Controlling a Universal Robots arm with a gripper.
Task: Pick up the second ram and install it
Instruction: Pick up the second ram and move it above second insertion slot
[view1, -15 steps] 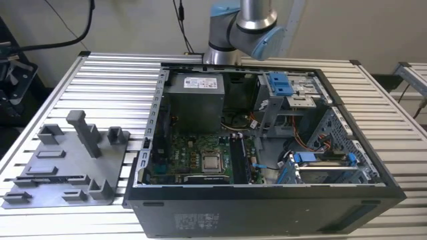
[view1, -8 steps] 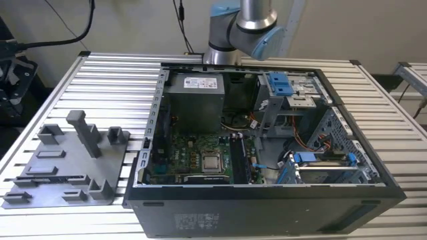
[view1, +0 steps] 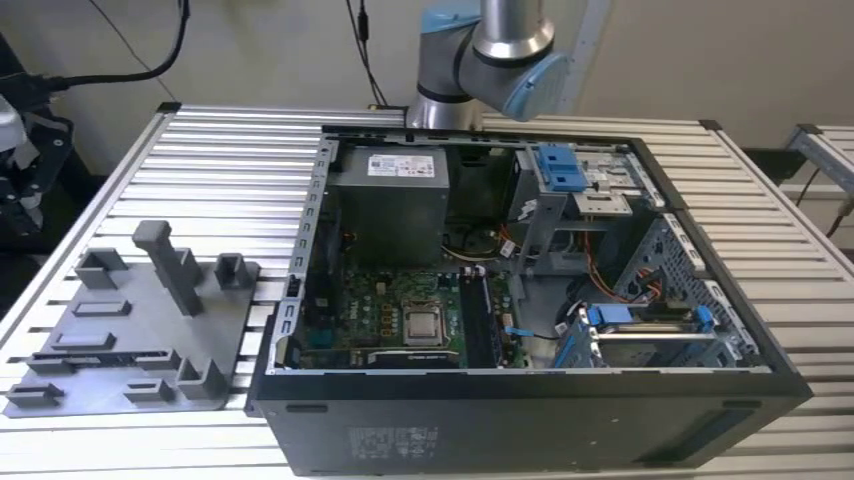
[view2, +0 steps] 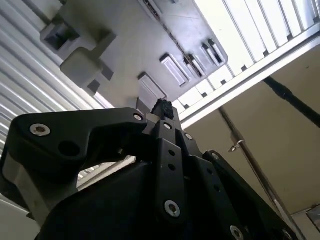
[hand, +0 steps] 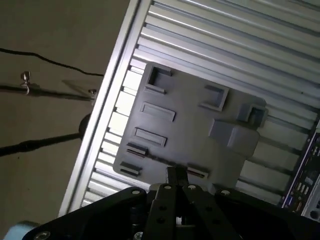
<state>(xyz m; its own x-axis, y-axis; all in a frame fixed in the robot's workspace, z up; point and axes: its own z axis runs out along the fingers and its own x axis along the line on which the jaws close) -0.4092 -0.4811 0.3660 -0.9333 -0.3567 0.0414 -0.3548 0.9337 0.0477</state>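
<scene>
One black gripper (hand: 176, 173) of flat, bolted metal links hangs well above the grey plastic tray (hand: 190, 125), its two narrow fingertips pressed together with nothing between them. In the second wrist view the same gripper (view2: 162, 107) tapers to one blunt tip. The second ram (hand: 155, 159) sits in the tray, a thin dark strip standing on its edge between two small slotted blocks, and in the first wrist view the fingertips show just over it. In the exterior view the ram (view1: 114, 356) is a dark line near the tray's closest edge. The matte tray (view1: 147, 325) lies on the ribbed aluminium table (view1: 240, 150), to the exterior view's left of the open black computer case (view1: 534, 420). Inside the case a green motherboard (view1: 387, 320) lies below a boxy grey power supply (view1: 387, 210).
</scene>
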